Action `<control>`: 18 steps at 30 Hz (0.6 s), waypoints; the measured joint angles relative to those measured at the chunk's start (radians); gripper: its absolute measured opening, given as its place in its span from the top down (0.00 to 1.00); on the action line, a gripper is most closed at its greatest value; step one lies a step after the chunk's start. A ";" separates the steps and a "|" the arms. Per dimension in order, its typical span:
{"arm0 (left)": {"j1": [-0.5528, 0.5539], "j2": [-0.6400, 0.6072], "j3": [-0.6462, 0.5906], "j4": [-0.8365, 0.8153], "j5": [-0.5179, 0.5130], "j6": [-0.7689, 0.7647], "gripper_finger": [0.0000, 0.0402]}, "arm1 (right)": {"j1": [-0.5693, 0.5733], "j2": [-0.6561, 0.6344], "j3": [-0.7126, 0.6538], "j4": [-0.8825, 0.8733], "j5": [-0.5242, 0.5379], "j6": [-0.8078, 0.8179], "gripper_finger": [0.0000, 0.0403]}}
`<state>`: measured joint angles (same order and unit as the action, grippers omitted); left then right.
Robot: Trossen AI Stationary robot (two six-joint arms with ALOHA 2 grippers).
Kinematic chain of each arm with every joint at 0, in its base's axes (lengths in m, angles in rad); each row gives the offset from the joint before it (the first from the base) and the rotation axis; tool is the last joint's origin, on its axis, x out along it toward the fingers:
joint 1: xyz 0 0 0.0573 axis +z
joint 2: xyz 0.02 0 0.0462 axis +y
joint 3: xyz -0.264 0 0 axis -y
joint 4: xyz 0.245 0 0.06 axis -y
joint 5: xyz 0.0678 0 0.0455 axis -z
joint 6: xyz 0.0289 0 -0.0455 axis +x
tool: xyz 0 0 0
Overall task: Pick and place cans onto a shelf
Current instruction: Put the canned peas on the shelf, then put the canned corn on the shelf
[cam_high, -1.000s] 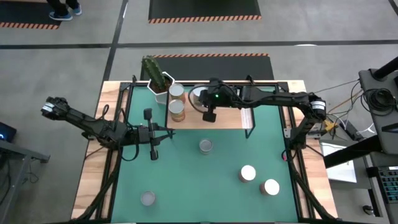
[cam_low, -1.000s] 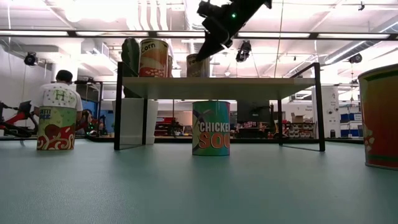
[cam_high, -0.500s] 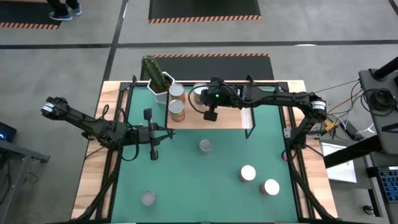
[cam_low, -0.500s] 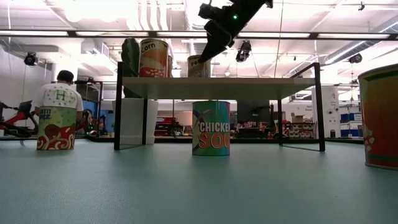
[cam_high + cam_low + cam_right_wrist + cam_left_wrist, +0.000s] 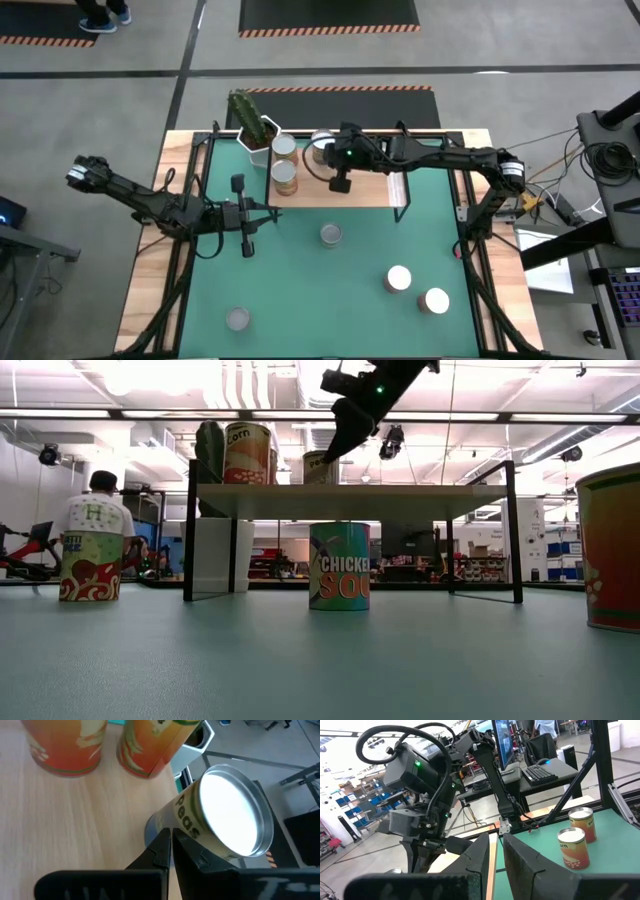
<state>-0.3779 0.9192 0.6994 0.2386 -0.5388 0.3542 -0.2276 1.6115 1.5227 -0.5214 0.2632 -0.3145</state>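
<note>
The shelf (image 5: 370, 190) is a light-wood plank on a black frame, standing at the far side of the green mat. Two orange-labelled cans (image 5: 284, 147) (image 5: 286, 178) stand on its left part. A third can, labelled "Peas" (image 5: 220, 820) (image 5: 320, 146), stands upright at the shelf's far edge. My right gripper (image 5: 169, 839) (image 5: 338, 450) is shut and set against that can. My left gripper (image 5: 268, 213) (image 5: 495, 851) hovers level over the mat left of the shelf, its fingers all but together and holding nothing. My right gripper touches the Peas can with the tips of its shut fingers (image 5: 159, 847), on the can's side (image 5: 172, 822). The fingers slant down from the near right. The can stands upright on the plank.
A white pot with a cactus (image 5: 257, 132) stands at the shelf's far left corner. Several more cans stand upright on the mat: one under the shelf's near edge (image 5: 330, 234), two at the near right (image 5: 399, 278) (image 5: 436, 300), one at the near left (image 5: 237, 318).
My right gripper has stayed shut and turned slightly at the wrist. The Peas can has shifted a little toward the shelf's far edge.
</note>
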 joint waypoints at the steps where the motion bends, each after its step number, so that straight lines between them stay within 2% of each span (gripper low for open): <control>1: 0.000 0.000 0.000 0.000 0.000 0.000 0.91 | 0.000 0.000 0.000 -0.005 -0.001 0.002 0.98; 6: 0.000 0.000 0.000 0.000 0.000 0.000 0.91 | 0.018 -0.013 0.000 -0.014 -0.005 0.020 0.98; 11: 0.000 0.000 0.000 0.000 0.000 0.000 0.91 | 0.082 -0.046 -0.016 -0.024 -0.012 0.040 0.98; 18: 0.000 0.000 0.000 0.001 0.001 -0.025 0.91 | 0.213 -0.126 -0.133 0.044 -0.009 0.095 0.98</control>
<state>-0.3779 0.9195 0.6994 0.2394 -0.5383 0.3295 -0.0149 1.4858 1.3900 -0.4771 0.2546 -0.2196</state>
